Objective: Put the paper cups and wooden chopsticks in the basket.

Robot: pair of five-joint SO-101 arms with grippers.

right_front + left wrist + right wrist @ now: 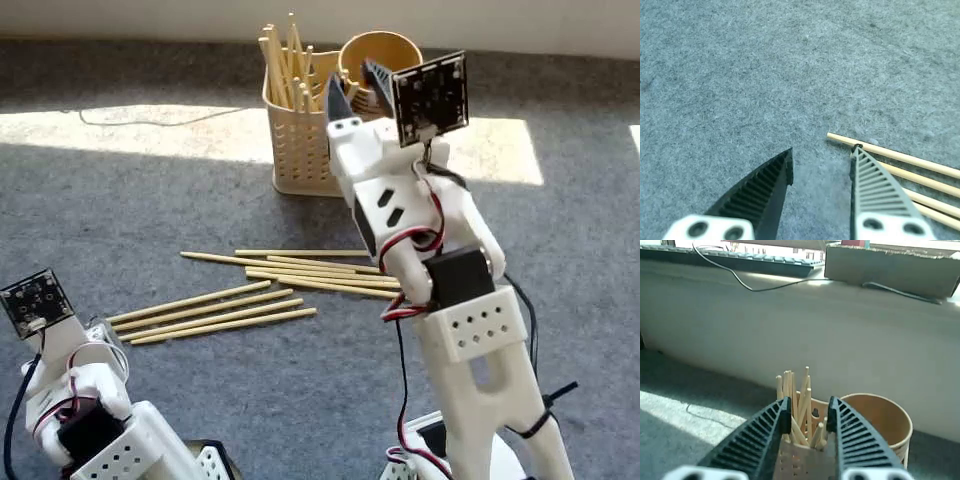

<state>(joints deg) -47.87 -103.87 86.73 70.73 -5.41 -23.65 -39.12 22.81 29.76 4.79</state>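
Beyond the basket, right wrist view catches a keyboard

High view: a band of direct sunlight crosses the far part of the grey carpet and washes out to near white. The basket stands within it, and the near carpet lies in even shade.

Right wrist view: strong backlight glares on the ledge, and the wall below is shaded.

Left wrist view: soft, even light, with faint shadows beside the chopsticks
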